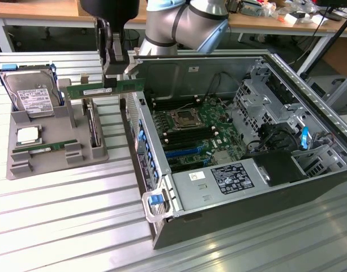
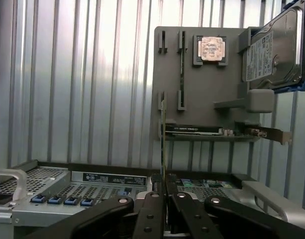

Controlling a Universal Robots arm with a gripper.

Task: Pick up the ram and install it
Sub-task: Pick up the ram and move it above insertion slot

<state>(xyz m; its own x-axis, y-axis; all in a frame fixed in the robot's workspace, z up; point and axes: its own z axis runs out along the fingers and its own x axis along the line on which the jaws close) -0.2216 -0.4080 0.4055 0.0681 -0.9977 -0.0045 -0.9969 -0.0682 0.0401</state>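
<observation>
Green ram (image 1: 88,89) in claw (image 1: 110,81), seemingly aloft between tray (image 1: 48,165) and case (image 1: 247,218)

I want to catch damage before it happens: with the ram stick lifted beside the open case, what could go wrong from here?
1. The ram sticks out far on both sides of the gripper, and one end is close to the case wall. It could clip that wall.
2. The pinch is on a thin board, so the stick might twist or slip.
3. The memory slots are narrow, so a tilted stick could jam.
</observation>
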